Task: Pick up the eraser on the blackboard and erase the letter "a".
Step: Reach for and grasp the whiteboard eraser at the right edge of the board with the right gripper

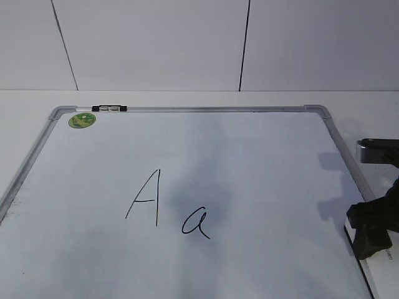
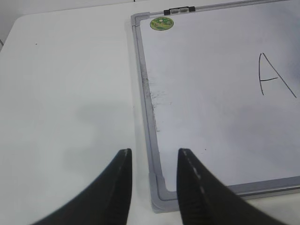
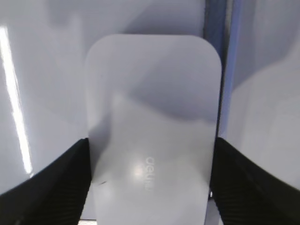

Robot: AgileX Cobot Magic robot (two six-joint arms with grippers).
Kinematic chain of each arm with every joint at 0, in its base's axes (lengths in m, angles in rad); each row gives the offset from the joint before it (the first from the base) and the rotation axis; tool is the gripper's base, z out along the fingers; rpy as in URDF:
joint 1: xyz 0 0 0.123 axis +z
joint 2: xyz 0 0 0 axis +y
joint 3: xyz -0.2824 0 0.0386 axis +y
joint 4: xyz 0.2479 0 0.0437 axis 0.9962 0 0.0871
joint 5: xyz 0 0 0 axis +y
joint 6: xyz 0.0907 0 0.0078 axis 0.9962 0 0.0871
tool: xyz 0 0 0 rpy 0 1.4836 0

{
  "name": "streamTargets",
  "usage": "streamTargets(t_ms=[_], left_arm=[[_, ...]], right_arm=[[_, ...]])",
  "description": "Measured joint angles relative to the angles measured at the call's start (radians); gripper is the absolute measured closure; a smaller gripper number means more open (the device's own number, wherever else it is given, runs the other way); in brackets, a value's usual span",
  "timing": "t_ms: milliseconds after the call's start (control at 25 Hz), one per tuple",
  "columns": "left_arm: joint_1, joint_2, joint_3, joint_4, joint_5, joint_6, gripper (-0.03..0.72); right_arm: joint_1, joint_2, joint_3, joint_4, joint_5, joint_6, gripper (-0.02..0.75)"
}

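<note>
Eraser (image 3: pixel 152 126): white rounded block with small grey lettering; it lies at the right edge of the blackboard (image 1: pixel 187 143), near the front corner, long side along the frame.
Handling: it looks light and stiff, with a smooth plastic top that may slip; I judge the long sides are the best place to pinch, low near the felt.
Right tool (image 3: pixel 150 183): its black fingers stand on both long sides of the eraser, touching or nearly so; if they already press, I cannot tell.
Letter "a" (image 1: pixel 196 223): small cursive, complete, near the board's middle front, just right of the capital "A" (image 1: pixel 144 198).
Left tool (image 2: pixel 152 187): spread and empty, above the board's near left corner and the white counter (image 2: pixel 65 93).
Green sticker (image 1: pixel 82 120): far left corner.
</note>
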Motion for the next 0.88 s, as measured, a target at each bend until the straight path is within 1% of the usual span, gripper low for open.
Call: streamTargets(t_ms=[800,880], left_arm=[[0.000,0.000,0.000,0.000,0.000,0.000,0.444],[0.000,0.000,0.000,0.000,0.000,0.000,0.443]], right_arm=[[0.000,0.034,0.000,0.000,-0.013,0.000,0.141],[0.000,0.034,0.000,0.000,-0.013,0.000,0.154]])
